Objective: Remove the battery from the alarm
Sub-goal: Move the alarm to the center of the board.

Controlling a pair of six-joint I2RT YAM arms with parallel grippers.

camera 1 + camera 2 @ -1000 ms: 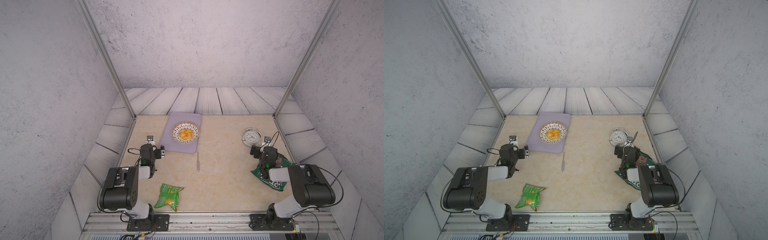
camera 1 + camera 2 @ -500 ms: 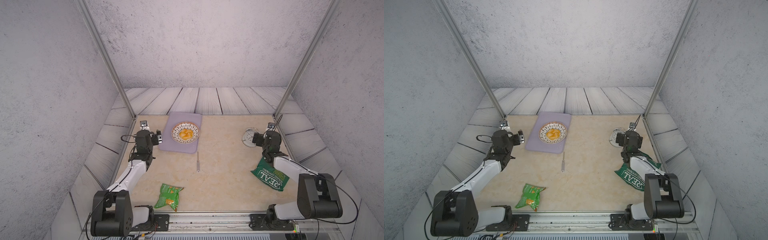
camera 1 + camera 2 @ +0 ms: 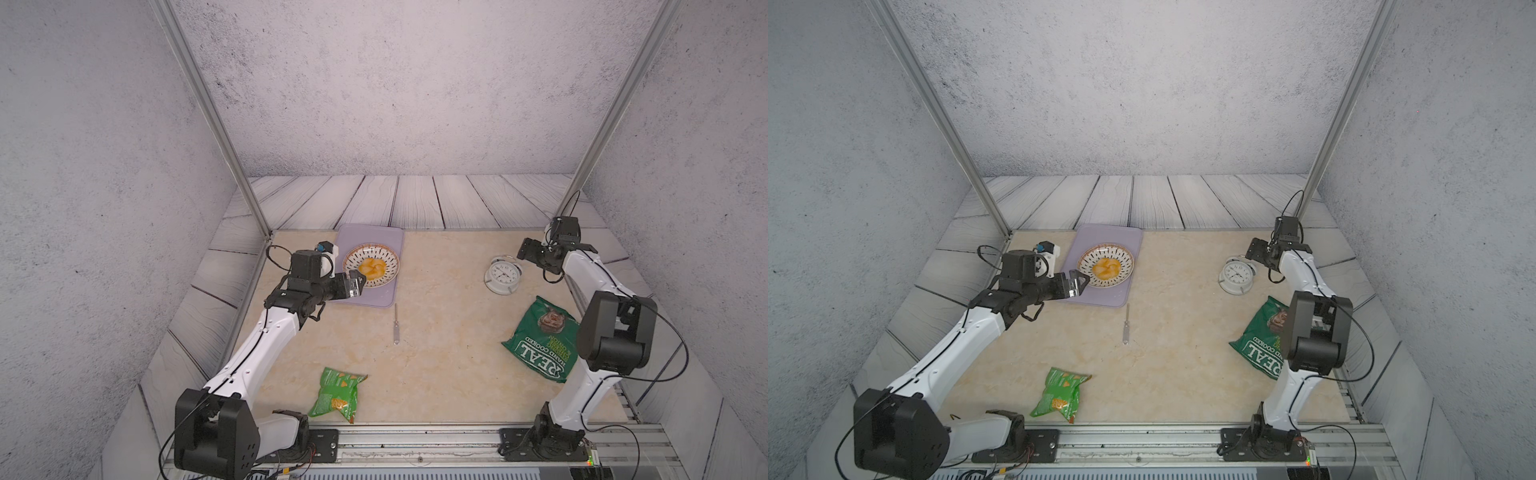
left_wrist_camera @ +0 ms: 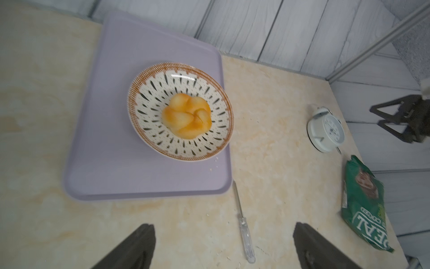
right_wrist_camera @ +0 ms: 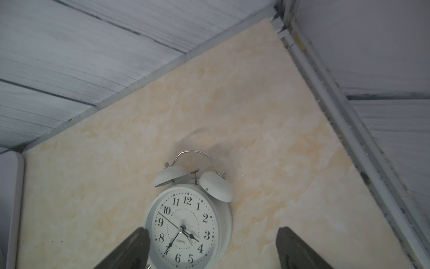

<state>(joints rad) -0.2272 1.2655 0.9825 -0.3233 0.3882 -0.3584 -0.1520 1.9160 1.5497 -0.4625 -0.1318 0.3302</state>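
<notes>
The alarm (image 3: 503,277) (image 3: 1237,276) is a round white twin-bell clock on the right of the table, dial facing up. The battery is hidden. My right gripper (image 3: 527,253) (image 3: 1254,250) hangs open in the air just behind and to the right of the alarm, touching nothing. In the right wrist view the alarm (image 5: 188,230) lies below the right gripper (image 5: 213,233), nearer one finger. My left gripper (image 3: 355,286) (image 3: 1077,284) is open and empty over the left edge of the tray, far from the alarm (image 4: 325,130). Nothing sits between the left gripper (image 4: 223,229) jaws.
A purple tray (image 3: 365,297) at the back left holds a patterned bowl (image 3: 351,266) with a bun (image 3: 371,267). A slim screwdriver (image 3: 396,324) lies mid-table. A light green snack bag (image 3: 336,390) lies at the front, and a dark green chip bag (image 3: 540,338) beside the right arm.
Both arms have unfolded and risen from low near the front. The right gripper moved from over the dark green bag to behind the alarm. The left gripper moved towards the tray.
</notes>
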